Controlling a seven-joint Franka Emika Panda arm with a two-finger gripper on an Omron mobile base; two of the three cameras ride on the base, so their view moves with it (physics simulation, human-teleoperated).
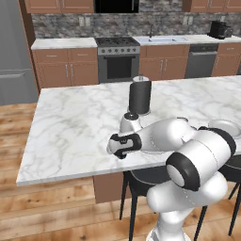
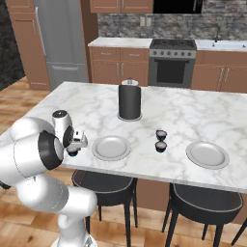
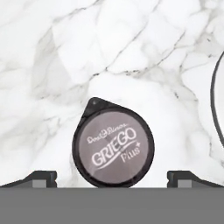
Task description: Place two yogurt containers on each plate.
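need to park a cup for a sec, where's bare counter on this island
Both plates, the near one and the far one, are bare. Open marble lies between the far plate and the two yogurt cups, and behind the black cylinder. It is tight at the near edge, where the hand hangs over a third cup beside the near plate.
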